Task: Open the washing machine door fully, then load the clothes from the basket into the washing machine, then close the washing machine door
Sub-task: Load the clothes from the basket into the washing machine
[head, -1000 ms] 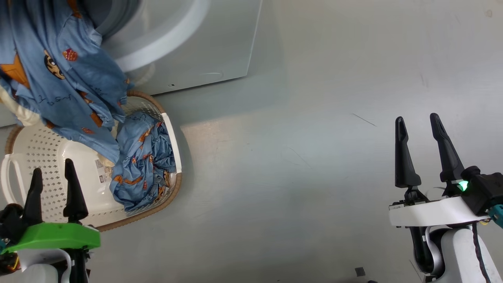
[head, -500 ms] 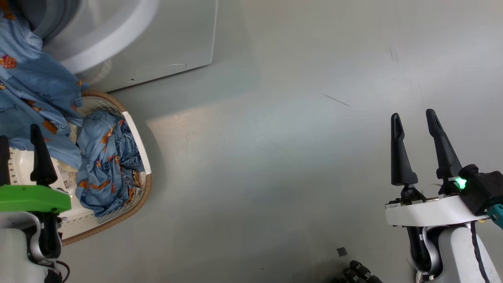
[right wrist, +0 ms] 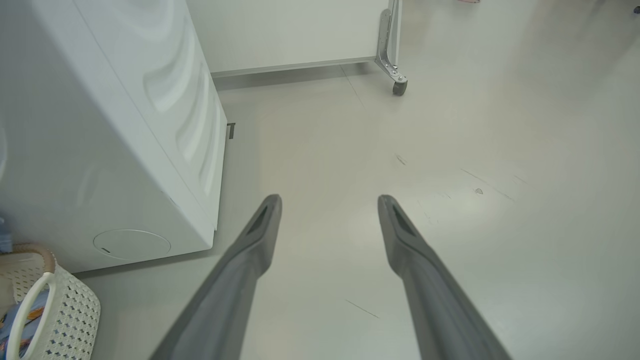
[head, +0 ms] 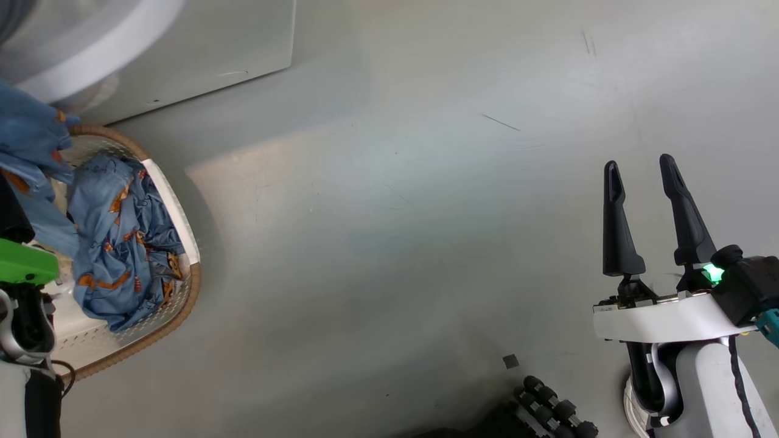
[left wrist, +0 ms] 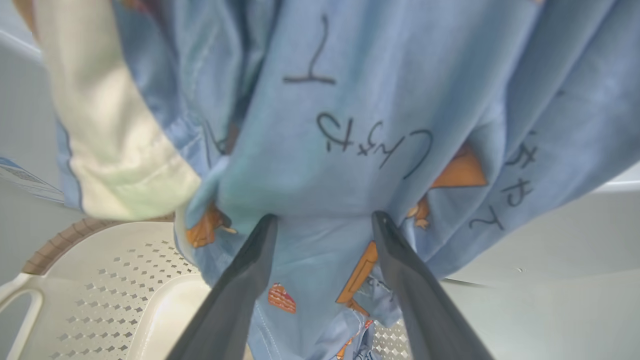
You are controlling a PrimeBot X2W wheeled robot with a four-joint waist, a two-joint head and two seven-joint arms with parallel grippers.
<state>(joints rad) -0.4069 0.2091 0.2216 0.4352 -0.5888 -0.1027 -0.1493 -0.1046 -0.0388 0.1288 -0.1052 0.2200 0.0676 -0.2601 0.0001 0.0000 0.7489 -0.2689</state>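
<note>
In the head view the washing machine (head: 201,55) sits at upper left. The basket (head: 174,213) lies just below it at the left edge, close by, we judge, so the clothes (head: 115,249) travel little. Our right gripper (head: 638,161) waits at lower right, fingers apart and empty.

In the left wrist view our left gripper (left wrist: 325,216) stands spread before a hanging blue garment (left wrist: 350,100). It grips nothing and is probably poised to gather the cloth.

In the right wrist view the parted fingers frame bare floor (right wrist: 450,150).

We see a pale grey floor (head: 389,243) marked by thin scuffs, and a white panel (right wrist: 290,30) on a caster (right wrist: 398,88).
</note>
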